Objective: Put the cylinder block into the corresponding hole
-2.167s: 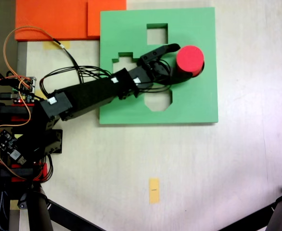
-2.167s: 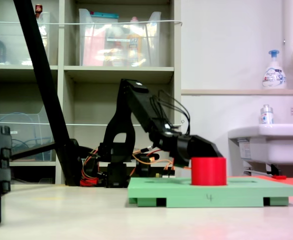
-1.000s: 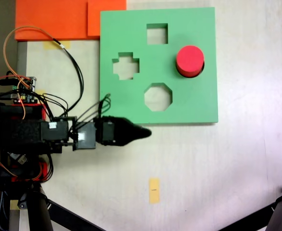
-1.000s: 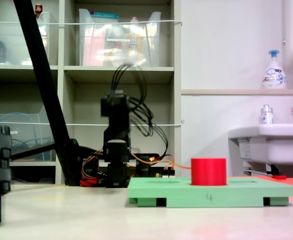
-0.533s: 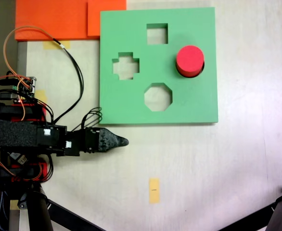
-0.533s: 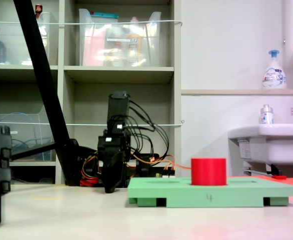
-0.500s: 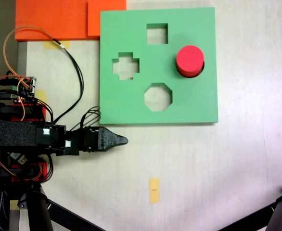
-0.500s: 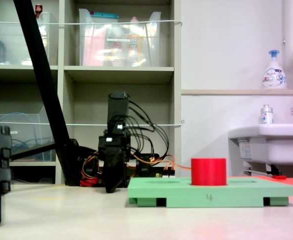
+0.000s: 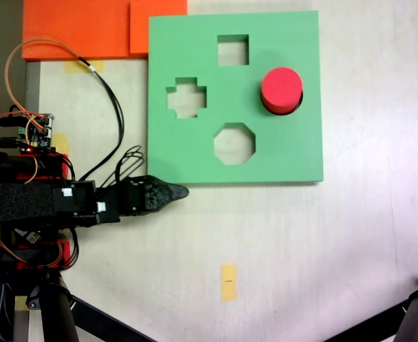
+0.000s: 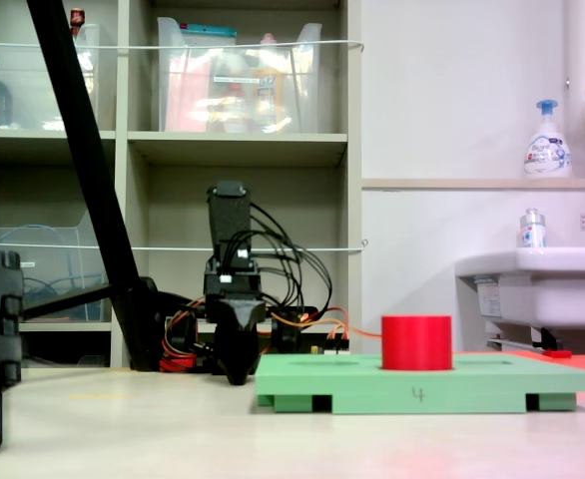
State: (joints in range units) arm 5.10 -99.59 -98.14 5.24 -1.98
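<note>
The bright-red cylinder block (image 9: 281, 90) stands upright in the round cutout on the right side of the green foam board (image 9: 287, 157), and it covers the hole. From the side, the cylinder block (image 10: 416, 342) rises well above the board (image 10: 472, 384). My gripper (image 9: 185, 191) lies low over the table just below the board's lower-left corner, far from the block. Its jaws are together in one tapered point with nothing between them. In the side view the gripper (image 10: 238, 375) points down behind the board's left end.
The board also has a square cutout (image 9: 232, 50), a cross cutout (image 9: 186, 97) and an octagonal cutout (image 9: 234, 143), all unfilled. Orange foam sheets (image 9: 88, 28) lie at the top left. A yellow tape mark (image 9: 227, 282) is on the table. Electronics and cables (image 9: 31, 135) crowd the left edge.
The gripper let go of the cylinder and the arm drew back left off the board. In the last half second its tip shifted slightly toward the board's lower edge. The cylinder has not moved.
</note>
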